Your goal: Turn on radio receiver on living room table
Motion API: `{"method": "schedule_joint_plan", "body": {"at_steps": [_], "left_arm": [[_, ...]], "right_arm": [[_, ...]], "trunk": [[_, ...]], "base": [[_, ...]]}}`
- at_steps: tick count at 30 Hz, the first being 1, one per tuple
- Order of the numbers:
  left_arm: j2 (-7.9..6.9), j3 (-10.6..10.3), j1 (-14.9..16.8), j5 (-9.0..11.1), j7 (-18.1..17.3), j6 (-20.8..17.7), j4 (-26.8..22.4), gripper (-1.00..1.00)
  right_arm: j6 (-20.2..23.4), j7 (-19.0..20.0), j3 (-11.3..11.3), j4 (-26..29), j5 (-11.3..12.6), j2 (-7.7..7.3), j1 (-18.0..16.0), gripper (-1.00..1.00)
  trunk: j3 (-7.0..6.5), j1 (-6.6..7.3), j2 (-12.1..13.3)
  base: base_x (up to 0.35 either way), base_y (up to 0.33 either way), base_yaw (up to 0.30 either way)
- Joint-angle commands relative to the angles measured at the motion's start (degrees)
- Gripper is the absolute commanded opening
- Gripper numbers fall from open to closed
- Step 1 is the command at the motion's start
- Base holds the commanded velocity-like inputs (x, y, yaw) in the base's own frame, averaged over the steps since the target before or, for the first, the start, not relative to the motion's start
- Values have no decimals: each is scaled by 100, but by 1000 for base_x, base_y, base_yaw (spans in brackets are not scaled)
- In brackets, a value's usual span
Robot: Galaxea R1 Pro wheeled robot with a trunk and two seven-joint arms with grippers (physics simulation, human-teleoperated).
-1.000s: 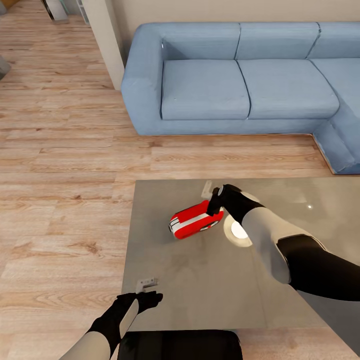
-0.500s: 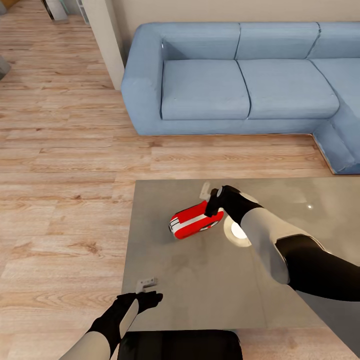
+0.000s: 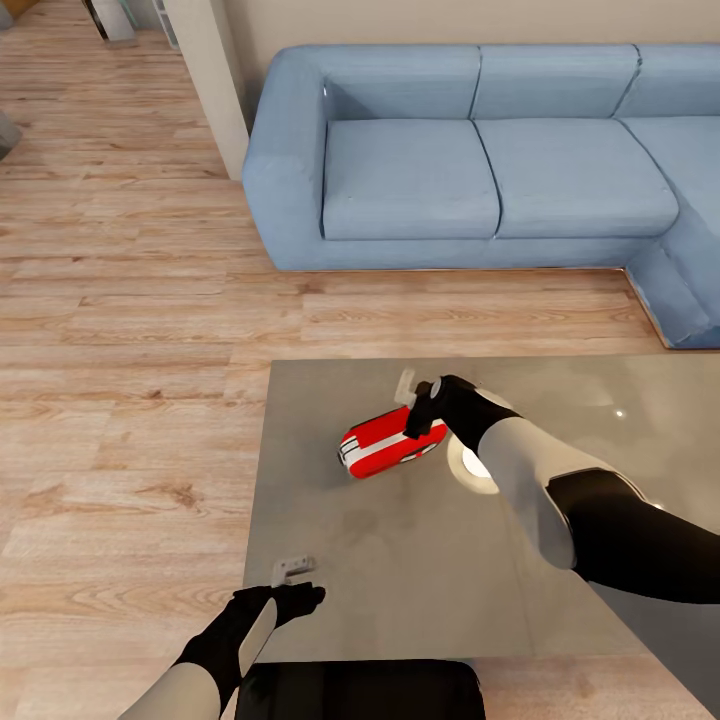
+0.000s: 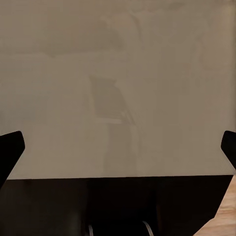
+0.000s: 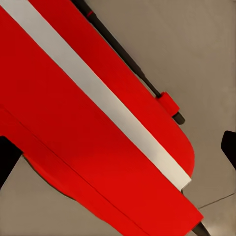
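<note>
Light wood planks and a blue sofa (image 3: 480, 150) frame the head view, where the radio receiver (image 3: 385, 447) lies on the table (image 3: 400, 560) with the right gripper (image 3: 412, 400) directly above its far end, while the left gripper (image 3: 290, 573) idles at the near edge. Left wrist view: bare tabletop (image 4: 118, 73) between widely spread finger tips. Right wrist view: the red casing (image 5: 83, 147) looms between spread tips, so I judge the reach done and the switching left.

The radio receiver (image 3: 385, 447) lies on the table (image 3: 400, 560) toward its far edge, nearer the left edge than the right. A glowing disc (image 3: 475, 462) sits just to its right. The sofa (image 3: 480, 170) stands beyond the far edge, across bare floor (image 3: 130, 400).
</note>
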State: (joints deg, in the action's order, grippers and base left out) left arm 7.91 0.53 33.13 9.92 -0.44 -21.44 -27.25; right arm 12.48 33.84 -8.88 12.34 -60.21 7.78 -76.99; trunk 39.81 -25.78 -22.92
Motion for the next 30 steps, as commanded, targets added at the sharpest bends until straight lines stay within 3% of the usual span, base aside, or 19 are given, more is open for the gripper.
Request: {"method": "schedule_joint_plan", "body": {"at_steps": [1, 11, 12, 30], "left_arm": [[0, 0, 0, 0, 0, 0, 0, 100], [0, 0, 0, 1, 0, -1, 0, 100], [0, 0, 0, 1, 0, -1, 0, 100], [0, -3, 0, -3, 0, 8, -3, 100]], "right_arm": [[-5, 0, 0, -6, 0, 3, 0, 100], [-31, 0, 8, -12, -1, 4, 0, 100], [-103, 0, 15, -18, 0, 4, 0, -100], [-393, 2, -1, -12, -7, 4, 0, -100]], "trunk": [[0, 0, 0], [0, 0, 0], [0, 0, 0], [0, 0, 0]], "base": [[0, 0, 0], [0, 0, 0], [0, 0, 0], [0, 0, 0]]}}
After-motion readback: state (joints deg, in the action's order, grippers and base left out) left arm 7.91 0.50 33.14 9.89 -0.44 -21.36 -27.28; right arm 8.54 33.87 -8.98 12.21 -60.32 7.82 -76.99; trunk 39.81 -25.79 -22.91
